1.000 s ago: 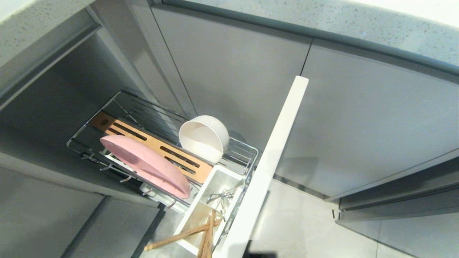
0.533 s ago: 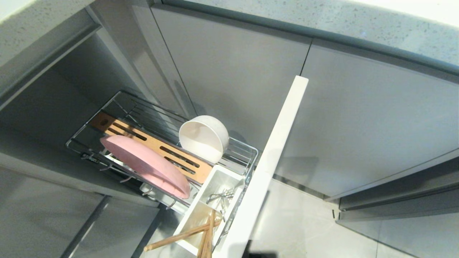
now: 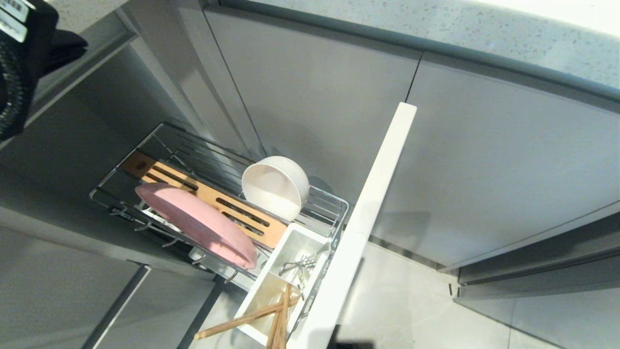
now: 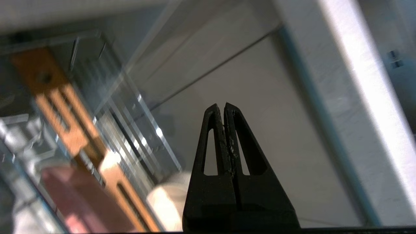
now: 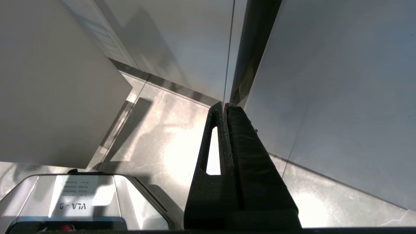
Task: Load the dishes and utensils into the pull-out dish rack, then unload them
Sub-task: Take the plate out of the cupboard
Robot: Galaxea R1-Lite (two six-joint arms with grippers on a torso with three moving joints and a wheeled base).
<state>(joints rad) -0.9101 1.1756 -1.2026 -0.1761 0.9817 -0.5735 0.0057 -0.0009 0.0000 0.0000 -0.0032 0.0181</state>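
Left arm (image 3: 19,68) has just swung into the head view's upper-left corner, left pincer (image 4: 224,109) closed on nothing, while pink plate (image 3: 196,223), white bowl (image 3: 276,186) and chopsticks (image 3: 271,315) sit loaded in the pull-out dish rack (image 3: 339,206) (so unloading likely starts; right pincer (image 5: 225,107) parked, closed).

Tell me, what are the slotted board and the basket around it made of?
The slotted board looks like wood: orange-brown, matte, with cut slots. The basket looks like chromed metal wire: thin, shiny rods catching the light.
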